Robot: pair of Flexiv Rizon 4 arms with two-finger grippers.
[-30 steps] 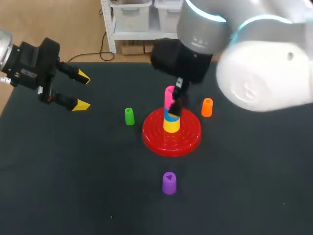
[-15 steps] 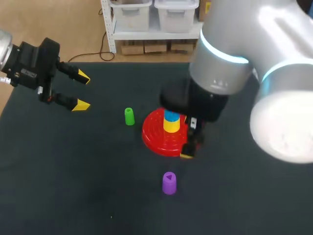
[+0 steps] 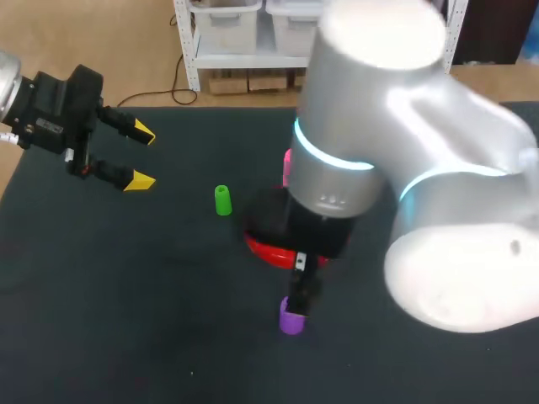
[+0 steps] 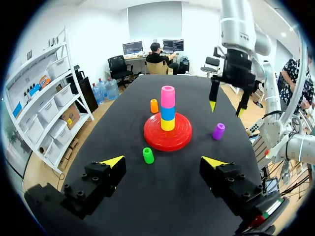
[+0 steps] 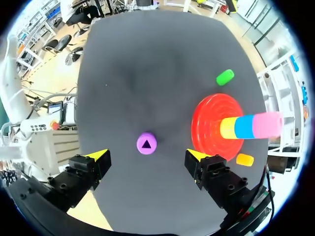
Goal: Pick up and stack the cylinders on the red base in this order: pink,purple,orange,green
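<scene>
Right gripper open, untouched purple cylinder just under it.

Head view: I see purple at 6 o'clock from the red base, which is mostly hidden by my right arm. A sliver of the pink cylinder shows. Green cylinder sits at 10 o'clock from the base. Left gripper is well apart at 9 o'clock.

Left wrist view: left gripper spread wide, holding nothing. Green cylinder at its 12 o'clock, the base beyond. Pink tops the blue and yellow pieces. Orange cylinder stands behind the base.

Right wrist view: purple upright ahead, between my parted fingers.
</scene>
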